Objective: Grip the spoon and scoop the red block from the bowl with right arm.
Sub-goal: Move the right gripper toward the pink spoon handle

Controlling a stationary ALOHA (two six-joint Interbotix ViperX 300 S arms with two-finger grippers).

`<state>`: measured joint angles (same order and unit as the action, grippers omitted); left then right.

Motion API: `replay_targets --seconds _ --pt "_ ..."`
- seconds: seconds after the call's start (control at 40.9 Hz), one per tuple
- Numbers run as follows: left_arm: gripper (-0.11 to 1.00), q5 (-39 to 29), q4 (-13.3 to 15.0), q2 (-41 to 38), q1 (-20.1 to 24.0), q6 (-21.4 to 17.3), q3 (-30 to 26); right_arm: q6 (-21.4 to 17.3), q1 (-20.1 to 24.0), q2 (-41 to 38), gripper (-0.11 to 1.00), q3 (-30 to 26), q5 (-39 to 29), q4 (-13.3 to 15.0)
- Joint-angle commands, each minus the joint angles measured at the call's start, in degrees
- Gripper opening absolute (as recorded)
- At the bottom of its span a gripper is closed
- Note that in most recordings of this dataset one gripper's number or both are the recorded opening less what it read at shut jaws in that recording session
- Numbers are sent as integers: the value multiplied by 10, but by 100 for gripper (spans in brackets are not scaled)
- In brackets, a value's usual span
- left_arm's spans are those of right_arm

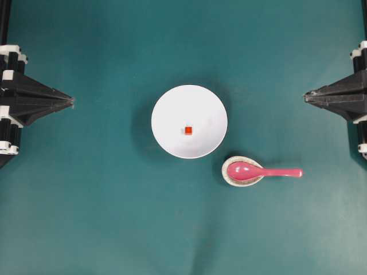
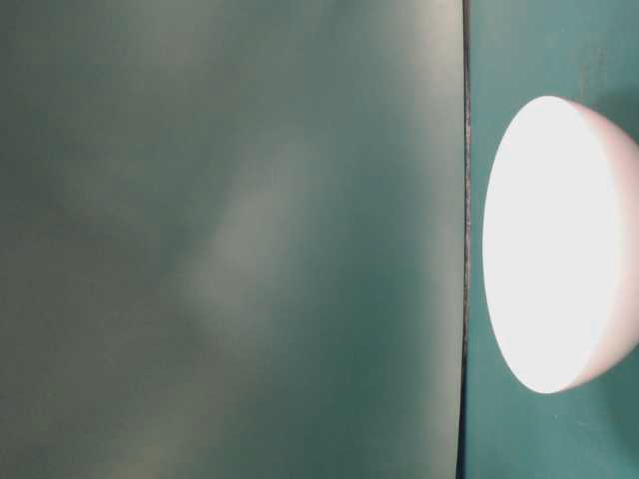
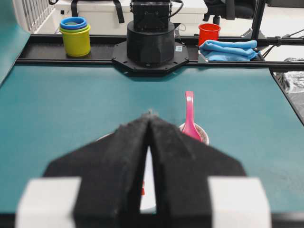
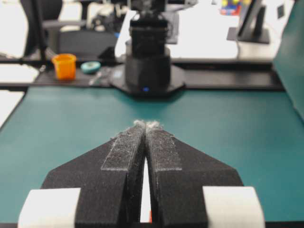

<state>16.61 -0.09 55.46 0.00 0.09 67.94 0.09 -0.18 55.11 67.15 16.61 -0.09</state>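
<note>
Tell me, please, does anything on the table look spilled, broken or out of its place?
Nothing stands out. The red block lies inside the white bowl, the spoon rests with its scoop in the small speckled dish, and both grippers are away at the table's sides.

Seen from overhead, the bowl [image 1: 189,121] sits at the middle of the table [image 1: 103,217]; the red block [image 1: 188,130] lies inside it, just toward 6 o'clock of its centre; the small dish [image 1: 242,171] stands at 4 o'clock of the bowl, just beside its rim; the spoon [image 1: 261,171] rests with its scoop in that dish, handle pointing to 3 o'clock.
</note>
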Motion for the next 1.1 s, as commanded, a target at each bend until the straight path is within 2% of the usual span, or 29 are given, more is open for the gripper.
replay_targets --seconds 0.0,0.147,0.415,0.489,0.513,0.709,0.757,0.806,0.88,1.075 --pt "0 -7 -6 0 0 -4 -22 -6 4 -2 0 -11 0 -2" --pt "0 -40 -6 -1 0 3 -24 -18 11 -2 0 -16 -42 -7" --pt "0 -45 -6 -3 0 3 -24 -21 50 -32 0 -11 -45 -8" --pt "0 -45 -6 -4 0 3 -24 -30 54 -47 1 -8 -43 -17" --pt "0 -45 -6 -3 0 3 -24 -33 54 -52 4 -7 -43 -20" --pt "0 -45 -5 0 0 3 -24 -47 62 -98 60 0 -28 -47" --pt "0 -45 -5 0 0 4 -24 -47 67 -114 62 4 -18 -50" --pt "0 -45 -5 1 0 4 -24 -49 74 -134 60 9 -2 -54" --pt "0 -45 -5 2 0 4 -24 -50 88 -165 57 23 31 -75" --pt "0 -48 -5 2 0 4 -23 -49 161 -264 58 83 187 -180"
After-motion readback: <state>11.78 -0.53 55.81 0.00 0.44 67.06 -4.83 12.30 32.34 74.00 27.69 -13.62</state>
